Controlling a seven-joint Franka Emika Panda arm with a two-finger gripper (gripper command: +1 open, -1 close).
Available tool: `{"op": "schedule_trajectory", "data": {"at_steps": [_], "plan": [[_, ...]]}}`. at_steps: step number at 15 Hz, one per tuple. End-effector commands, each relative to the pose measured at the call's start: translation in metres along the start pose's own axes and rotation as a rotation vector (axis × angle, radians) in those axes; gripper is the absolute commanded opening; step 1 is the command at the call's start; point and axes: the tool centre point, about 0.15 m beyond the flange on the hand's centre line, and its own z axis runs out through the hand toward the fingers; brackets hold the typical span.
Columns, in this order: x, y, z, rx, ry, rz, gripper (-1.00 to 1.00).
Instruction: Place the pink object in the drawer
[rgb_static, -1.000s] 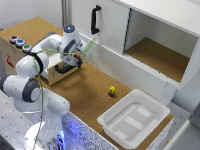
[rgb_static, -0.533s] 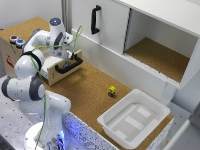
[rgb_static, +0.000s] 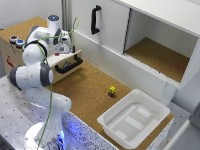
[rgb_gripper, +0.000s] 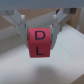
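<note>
Since half a second ago my arm has swung further toward the desk's back-left corner — my end effector (rgb_static: 64, 49) now hangs above the open drawer of the cork-topped box, behind the front (rgb_static: 69, 65) with its black bar handle (rgb_static: 69, 63). Wrist view: fingers (rgb_gripper: 22, 26) clamped on both sides of the pink object (rgb_gripper: 41, 42), a block lettered "D" and "L", held clear of the pale surface below. Drawer front projects from the box. Yellow-and-black item (rgb_static: 112, 90) sits mid-desk, well apart — white tub (rgb_static: 131, 125) at the front-right corner.
</note>
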Motion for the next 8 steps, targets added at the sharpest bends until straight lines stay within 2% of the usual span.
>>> {"op": "schedule_trajectory", "data": {"at_steps": [1,6,8], "plan": [[0.015,0.006,0.035,0.102,-0.188,-0.168,-1.00],[0.002,-0.010,0.052,0.076,-0.207,-0.303,-1.00],[0.001,-0.012,0.053,0.092,-0.223,-0.342,-1.00]]}}
